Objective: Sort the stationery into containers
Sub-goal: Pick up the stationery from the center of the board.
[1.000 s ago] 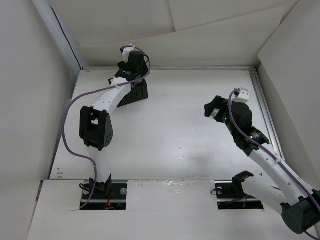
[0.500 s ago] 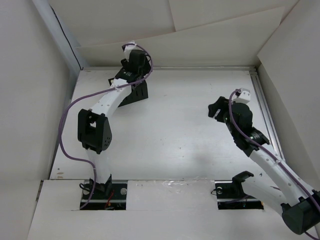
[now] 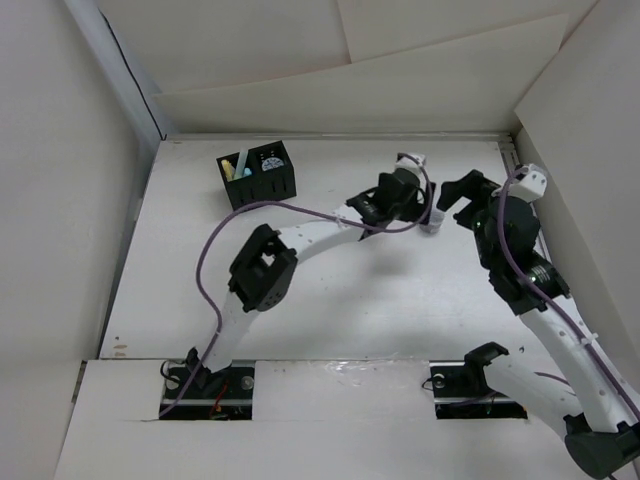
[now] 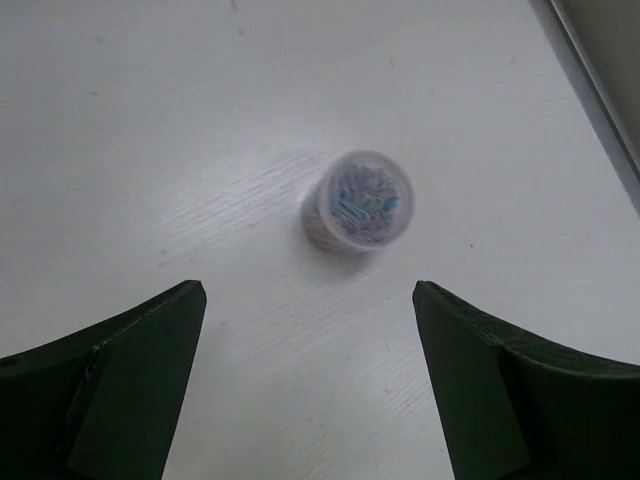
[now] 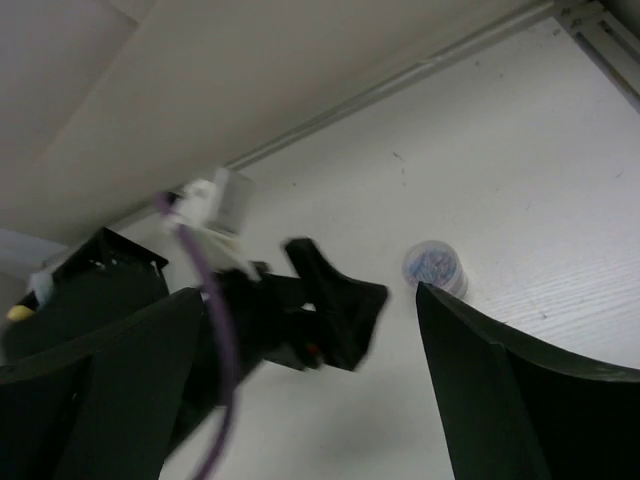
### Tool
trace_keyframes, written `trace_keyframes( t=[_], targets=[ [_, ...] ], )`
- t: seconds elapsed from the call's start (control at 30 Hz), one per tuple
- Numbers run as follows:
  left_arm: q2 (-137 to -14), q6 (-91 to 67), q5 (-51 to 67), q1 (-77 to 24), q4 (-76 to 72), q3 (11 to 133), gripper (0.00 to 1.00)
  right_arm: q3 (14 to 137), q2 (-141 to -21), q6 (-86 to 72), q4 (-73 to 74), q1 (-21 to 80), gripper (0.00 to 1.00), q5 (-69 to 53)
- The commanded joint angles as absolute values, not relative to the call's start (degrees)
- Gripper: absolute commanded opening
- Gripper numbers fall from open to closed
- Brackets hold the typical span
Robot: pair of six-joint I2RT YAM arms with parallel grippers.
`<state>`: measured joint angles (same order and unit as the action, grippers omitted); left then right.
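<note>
Left gripper (image 4: 310, 295) fingers spread wide, empty. Small round cylinder (image 4: 358, 200) stands on the surface (image 4: 150, 120) just ahead at 12 o'clock. Advise centring, descending squarely, closing gently. Right gripper (image 5: 310, 298) fingers also apart.

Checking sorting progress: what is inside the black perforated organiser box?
Left compartment: yellow stick, light blue stick. Right compartment: round grey-white piece. The black box walls hide anything lower down.
</note>
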<state>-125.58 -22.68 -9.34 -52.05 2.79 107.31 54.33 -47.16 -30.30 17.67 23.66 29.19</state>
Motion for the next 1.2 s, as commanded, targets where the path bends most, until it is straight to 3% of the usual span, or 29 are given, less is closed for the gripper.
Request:
trace_keyframes(
  t=[0.0,0.17,0.5,0.8,1.0,1.17],
  targets=[
    [-129.72,-20.57,-6.68,-53.69,2.81,113.46,0.84,59.58,-46.05,-29.36,18.81,23.47,0.95,29.01],
    [-135.69,-18.11,-7.21,-56.43,4.21,121.7,0.99,61.87,-46.58,-28.13,19.34,23.47,0.99,26.99],
    [-148.7,-16.26,-13.61,-57.04,6.25,136.22,0.99,63.54,-44.92,-26.98,18.81,23.47,0.99,22.07],
    [-153.37,-15.21,-16.44,-57.04,2.29,139.3,0.89,62.93,-43.77,-25.22,17.14,23.47,0.99,16.45],
    [-153.37,-15.82,-18.01,-57.04,0.26,138.35,0.68,60.39,-44.38,-25.22,15.3,23.47,0.99,13.19],
    [-152.14,-14.77,-19.07,-57.04,-1.23,137.02,0.68,59.24,-45.53,-25.22,14.59,23.47,0.99,10.2]
  ],
)
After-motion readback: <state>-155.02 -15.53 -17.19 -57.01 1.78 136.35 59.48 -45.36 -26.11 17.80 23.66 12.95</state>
